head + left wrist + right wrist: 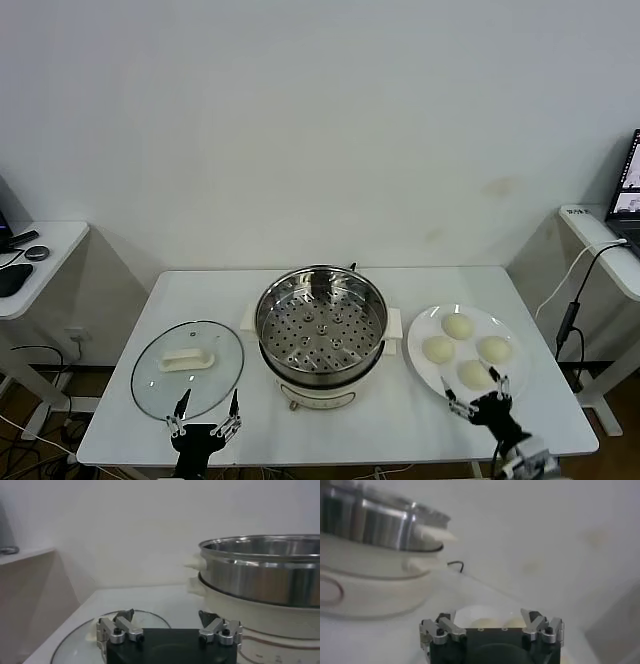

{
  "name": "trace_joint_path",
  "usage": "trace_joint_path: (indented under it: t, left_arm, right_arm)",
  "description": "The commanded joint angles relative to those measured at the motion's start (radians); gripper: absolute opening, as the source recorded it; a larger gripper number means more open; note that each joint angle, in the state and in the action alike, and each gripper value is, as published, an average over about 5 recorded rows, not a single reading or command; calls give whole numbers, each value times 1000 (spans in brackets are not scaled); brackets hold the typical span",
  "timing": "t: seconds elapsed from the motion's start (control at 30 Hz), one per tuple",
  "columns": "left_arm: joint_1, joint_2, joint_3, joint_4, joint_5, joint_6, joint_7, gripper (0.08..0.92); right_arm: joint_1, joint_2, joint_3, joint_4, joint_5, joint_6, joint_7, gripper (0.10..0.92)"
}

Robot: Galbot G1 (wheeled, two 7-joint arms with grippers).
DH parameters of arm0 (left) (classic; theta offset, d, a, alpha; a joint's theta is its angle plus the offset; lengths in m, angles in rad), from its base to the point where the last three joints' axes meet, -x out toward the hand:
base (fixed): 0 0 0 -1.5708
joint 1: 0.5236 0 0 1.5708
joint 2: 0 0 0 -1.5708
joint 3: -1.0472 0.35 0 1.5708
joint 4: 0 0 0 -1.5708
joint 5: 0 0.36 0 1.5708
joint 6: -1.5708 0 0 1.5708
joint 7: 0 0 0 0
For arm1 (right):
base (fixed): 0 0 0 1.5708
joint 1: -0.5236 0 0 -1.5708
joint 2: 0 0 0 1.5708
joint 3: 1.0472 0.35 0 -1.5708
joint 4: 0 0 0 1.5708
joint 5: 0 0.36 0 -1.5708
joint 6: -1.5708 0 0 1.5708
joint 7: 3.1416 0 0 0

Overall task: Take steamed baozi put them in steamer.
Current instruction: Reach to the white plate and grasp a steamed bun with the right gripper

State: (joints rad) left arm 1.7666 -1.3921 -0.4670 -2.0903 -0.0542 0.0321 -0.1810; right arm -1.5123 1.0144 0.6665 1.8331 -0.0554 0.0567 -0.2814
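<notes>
Four cream-white baozi lie on a white plate at the right of the table: a far one, a left one, a right one and a near one. The steel steamer with its perforated tray stands on a cream base mid-table, and shows in the left wrist view and the right wrist view. My right gripper is open, just at the plate's near edge by the near baozi. A pale baozi shows between its fingers. My left gripper is open and empty at the table's front left.
A round glass lid with a white handle lies flat at the table's left, just beyond my left gripper; it also shows in the left wrist view. Side desks stand at the far left and far right.
</notes>
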Motion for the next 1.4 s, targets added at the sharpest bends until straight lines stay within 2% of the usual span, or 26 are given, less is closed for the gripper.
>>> trace_joint_path:
  t: [0.03,0.2,0.4,0.57,0.77,0.97,1.4]
  left_arm:
    - [7,-2,-5,-25,22,28,29,823]
    - [14,-11,-10,-38,17,25,28,823]
    - [14,-18,-15,-44,24,20,26,823]
    - [16,-22,-33,-44,29,20,24,823]
    - [20,-25,-51,-35,30,16,21,823]
    - [18,-33,-58,-30,35,14,21,823]
    - [9,-31,-74,-24,37,12,23,823]
  right_arm:
    - [266,-295,-19,-96,-325,-82,-227,823]
    - [470,-404,-138,-203,-479,-88,-393,823]
    - [820,-487,-429,-370,-458,-66,-657,823]
    - [1130,-448,-730,-550,-456,-34,-803,823]
    - [1352,-339,-997,-711,-392,10,-915,823]
    - [1426,-241,-1120,-833,-370,-3,-938,823]
    - [1405,-133,-1151,-950,-426,-41,-836,823]
